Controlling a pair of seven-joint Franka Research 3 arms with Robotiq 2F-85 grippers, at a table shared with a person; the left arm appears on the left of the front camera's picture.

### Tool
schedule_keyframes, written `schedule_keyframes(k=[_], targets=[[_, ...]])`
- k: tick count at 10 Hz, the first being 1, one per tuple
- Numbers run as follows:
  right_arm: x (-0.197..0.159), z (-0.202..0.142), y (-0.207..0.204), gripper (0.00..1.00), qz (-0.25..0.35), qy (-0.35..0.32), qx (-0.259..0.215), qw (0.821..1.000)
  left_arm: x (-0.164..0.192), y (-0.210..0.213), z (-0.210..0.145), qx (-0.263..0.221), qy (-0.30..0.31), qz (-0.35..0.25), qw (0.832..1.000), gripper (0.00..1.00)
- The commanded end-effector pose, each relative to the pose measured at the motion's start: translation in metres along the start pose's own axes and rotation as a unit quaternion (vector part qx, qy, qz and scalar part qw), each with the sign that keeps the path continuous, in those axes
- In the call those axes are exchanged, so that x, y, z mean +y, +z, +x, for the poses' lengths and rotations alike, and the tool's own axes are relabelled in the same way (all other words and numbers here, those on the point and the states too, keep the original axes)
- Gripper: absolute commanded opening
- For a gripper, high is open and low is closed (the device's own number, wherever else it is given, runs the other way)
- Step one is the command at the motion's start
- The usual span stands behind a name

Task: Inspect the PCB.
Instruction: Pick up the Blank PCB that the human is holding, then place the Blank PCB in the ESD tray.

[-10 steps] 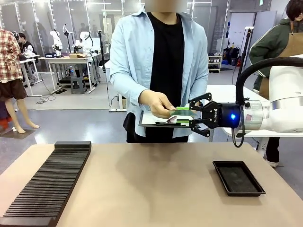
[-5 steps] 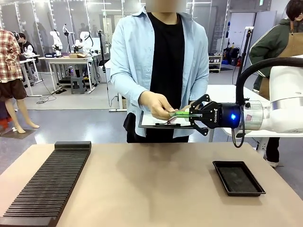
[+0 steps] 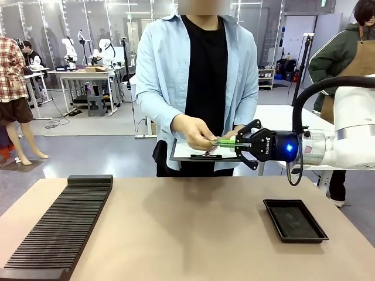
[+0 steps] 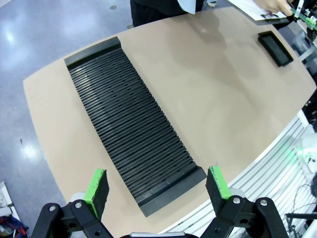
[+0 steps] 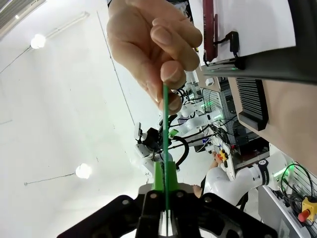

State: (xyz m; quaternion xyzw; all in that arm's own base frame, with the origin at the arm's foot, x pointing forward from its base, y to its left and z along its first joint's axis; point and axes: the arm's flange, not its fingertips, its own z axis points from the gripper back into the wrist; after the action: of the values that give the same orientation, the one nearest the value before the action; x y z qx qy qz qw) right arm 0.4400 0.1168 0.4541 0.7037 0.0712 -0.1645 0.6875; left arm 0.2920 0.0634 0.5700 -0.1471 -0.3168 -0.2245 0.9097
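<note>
1. Green and thin, the PCB [image 3: 226, 141] is held flat in the air beyond the far edge of the table [image 3: 187, 234], in front of the person's body and just above a white clipboard [image 3: 188, 150].
2. One end of the board is clamped between the closed fingers of the right gripper [image 3: 237, 143], whose arm is brought in from the right side. The other end is pinched by the person's hand [image 3: 195, 130].
3. In the right wrist view the PCB [image 5: 165, 124] is seen edge-on as a narrow green line. It runs from the green pads of the right gripper [image 5: 165, 173] up to the fingertips of the hand [image 5: 148, 44], with the clipboard [image 5: 247, 22] and its dark clip seen beside it.
4. The left gripper [image 4: 157, 186] is spread wide with nothing between its pads, and is held high above a black slotted rack [image 4: 131, 134].
5. The rack [image 3: 58, 231] is laid along the left part of the beige table. A shallow black tray [image 3: 295, 220] is set on the right part, well apart from the rack.
</note>
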Motion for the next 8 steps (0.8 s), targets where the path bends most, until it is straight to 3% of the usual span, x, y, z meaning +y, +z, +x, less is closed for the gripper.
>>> schedule_keyframes(k=[1, 8], targets=[[0.0033, -0.003, -0.0017, 0.0, -0.011, 0.002, -0.007, 1.0, -0.0015, 0.0002, 0.0003, 0.009, 0.008, 0.006, 1.0, 1.0], [0.0033, -0.003, -0.0017, 0.0, -0.011, 0.002, -0.007, 1.0, -0.0015, 0.0002, 0.0003, 0.009, 0.008, 0.006, 1.0, 1.0]])
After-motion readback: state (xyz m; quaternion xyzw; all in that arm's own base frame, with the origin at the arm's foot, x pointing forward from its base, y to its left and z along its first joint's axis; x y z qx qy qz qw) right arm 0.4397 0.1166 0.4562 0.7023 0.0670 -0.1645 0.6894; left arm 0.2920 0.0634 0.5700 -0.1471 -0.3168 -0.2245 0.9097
